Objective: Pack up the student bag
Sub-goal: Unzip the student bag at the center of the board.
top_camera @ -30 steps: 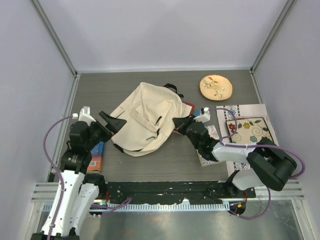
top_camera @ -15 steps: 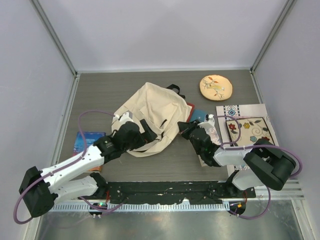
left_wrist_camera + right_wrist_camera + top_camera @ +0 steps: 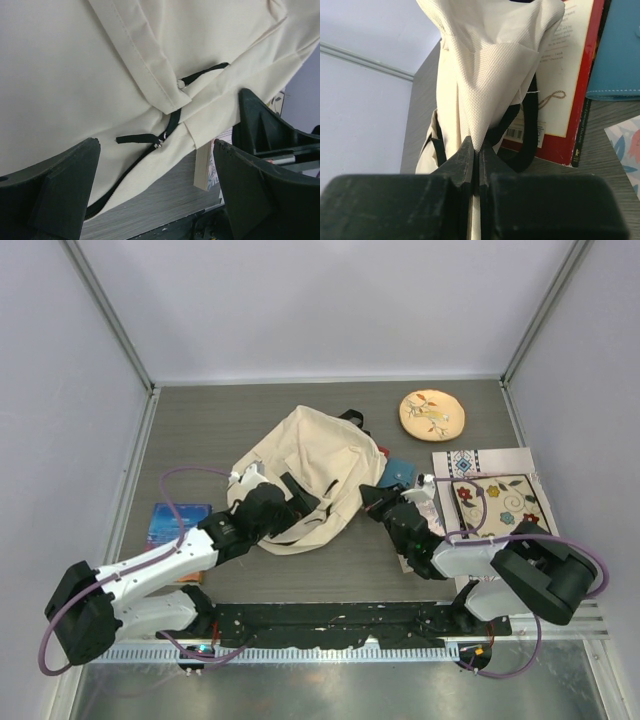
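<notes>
1. The student bag point(image 3: 300, 465) lies slumped in the middle of the worktop point(image 3: 200, 420), cream cloth with black straps
2. The right hand point(image 3: 475, 150) is pressed together on a fold at the bag's right edge and pinches it up, likely to hold the cloth taut
3. The left hand point(image 3: 157, 150) hangs spread over the near side with nothing gripped, its fingers flanking the black zip pull point(image 3: 137, 139); I'd say it's lining up to open the bag
4. A red book point(image 3: 570, 90) and a blue book point(image 3: 620, 50) lie by the pinched edge, not yet packed

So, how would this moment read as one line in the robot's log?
student bag: bunched | left jaws: open over its zipper | right jaws: shut on its fabric
</notes>
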Available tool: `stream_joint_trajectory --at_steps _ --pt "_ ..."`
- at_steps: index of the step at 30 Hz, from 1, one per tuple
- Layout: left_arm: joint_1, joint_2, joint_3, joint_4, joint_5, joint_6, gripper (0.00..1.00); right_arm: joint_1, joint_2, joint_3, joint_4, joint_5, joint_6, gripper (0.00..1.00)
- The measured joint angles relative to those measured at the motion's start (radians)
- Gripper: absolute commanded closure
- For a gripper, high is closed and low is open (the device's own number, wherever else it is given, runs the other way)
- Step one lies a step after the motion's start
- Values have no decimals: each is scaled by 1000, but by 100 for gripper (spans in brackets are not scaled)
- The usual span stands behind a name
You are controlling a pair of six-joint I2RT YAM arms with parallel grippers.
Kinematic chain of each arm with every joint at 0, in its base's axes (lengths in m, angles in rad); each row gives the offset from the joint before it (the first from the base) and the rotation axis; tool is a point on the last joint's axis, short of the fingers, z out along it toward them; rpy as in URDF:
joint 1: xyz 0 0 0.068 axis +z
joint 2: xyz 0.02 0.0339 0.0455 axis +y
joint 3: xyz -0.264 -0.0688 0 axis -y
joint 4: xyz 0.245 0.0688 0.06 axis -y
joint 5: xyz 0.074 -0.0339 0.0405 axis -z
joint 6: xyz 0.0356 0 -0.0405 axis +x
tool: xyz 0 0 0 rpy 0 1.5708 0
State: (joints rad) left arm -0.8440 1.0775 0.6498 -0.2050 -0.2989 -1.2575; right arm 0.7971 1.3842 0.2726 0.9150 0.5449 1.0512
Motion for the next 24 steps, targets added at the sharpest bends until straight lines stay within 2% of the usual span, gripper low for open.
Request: stream_joint_trajectory --at_steps 10,20,24 --pt "-21 124 8 57 3 -37 3 0 -58 -11 -21 26 -2 99" --pt "-45 196 15 165 12 -97 30 0 -58 -14 -19 29 -1 99" --pt "-51 196 13 190 14 -108 30 1 -58 -14 -18 29 -1 99"
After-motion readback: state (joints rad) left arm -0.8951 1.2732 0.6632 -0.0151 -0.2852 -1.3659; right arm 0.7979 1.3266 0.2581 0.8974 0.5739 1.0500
